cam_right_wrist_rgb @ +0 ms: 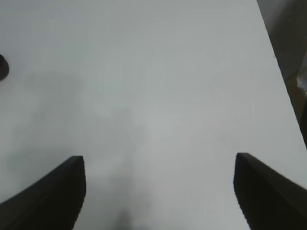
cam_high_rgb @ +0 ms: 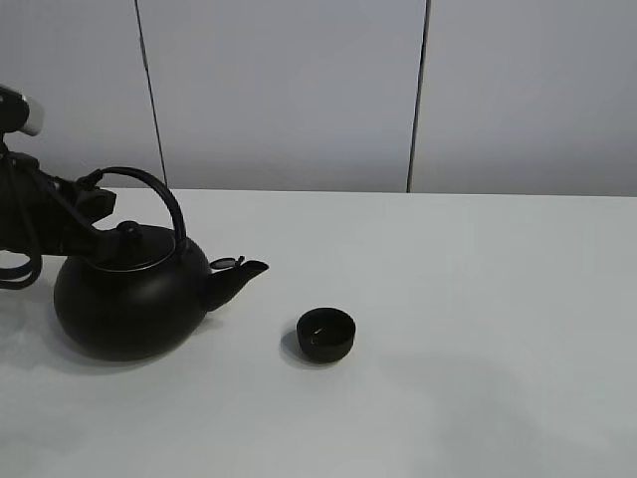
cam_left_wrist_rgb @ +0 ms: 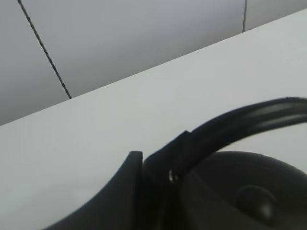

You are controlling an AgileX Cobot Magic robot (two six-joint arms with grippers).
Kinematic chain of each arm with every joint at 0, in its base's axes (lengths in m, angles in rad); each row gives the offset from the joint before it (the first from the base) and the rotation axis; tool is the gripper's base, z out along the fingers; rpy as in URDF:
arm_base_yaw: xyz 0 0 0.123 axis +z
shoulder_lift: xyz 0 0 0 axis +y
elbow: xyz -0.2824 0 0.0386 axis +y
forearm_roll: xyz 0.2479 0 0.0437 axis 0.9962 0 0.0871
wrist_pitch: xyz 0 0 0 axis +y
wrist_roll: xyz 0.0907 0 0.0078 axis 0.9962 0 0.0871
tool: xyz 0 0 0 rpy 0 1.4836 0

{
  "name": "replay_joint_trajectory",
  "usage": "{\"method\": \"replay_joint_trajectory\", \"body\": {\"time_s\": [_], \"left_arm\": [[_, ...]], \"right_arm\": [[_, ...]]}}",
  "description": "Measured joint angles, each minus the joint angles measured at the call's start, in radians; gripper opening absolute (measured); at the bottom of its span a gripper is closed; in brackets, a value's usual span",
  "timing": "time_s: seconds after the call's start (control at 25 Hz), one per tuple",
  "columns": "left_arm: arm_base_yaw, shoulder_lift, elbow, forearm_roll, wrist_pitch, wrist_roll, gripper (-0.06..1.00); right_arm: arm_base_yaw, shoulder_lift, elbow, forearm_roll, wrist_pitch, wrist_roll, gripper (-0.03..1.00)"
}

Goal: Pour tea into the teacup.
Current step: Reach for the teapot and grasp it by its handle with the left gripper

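The left pincer [cam_high_rgb: 92, 204] is clamped on the black kettle [cam_high_rgb: 129, 299] by its arched handle [cam_left_wrist_rgb: 240, 122], near the bench's [cam_high_rgb: 478, 299] left edge, apparently ready to lift and tip it. The spout [cam_high_rgb: 239, 277] faces the small black teacup [cam_high_rgb: 325, 334], which stands apart at mid-bench. The right pincer [cam_right_wrist_rgb: 158, 191] hangs wide and empty.

surface: white table [cam_high_rgb: 478, 299] | on it: black kettle [cam_high_rgb: 129, 299]; small teacup [cam_high_rgb: 326, 334], apart

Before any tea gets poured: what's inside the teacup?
Inside the teacup only dark interior shows, with a faint pale glint. Whether that is liquid or a reflection cannot be told; its near wall hides the rest.
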State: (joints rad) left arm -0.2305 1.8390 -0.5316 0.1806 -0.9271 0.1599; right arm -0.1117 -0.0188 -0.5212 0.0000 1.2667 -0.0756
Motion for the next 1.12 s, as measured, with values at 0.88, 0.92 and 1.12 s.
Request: {"method": "replay_joint_trajectory", "body": {"time_s": [0.88,0.92,1.12], "left_arm": [[-0.023,-0.07,-0.06,0.053,0.128,0.004,0.11],[-0.023,-0.077,-0.068,0.053,0.132,0.004,0.11],[-0.024,-0.089,-0.108,0.077,0.161,0.006,0.11]], "right_arm": [[0.0,0.0,0.0,0.0,0.0,0.0,0.58],[0.0,0.0,0.0,0.0,0.0,0.0,0.58],[0.0,0.0,0.0,0.0,0.0,0.0,0.58]]}}
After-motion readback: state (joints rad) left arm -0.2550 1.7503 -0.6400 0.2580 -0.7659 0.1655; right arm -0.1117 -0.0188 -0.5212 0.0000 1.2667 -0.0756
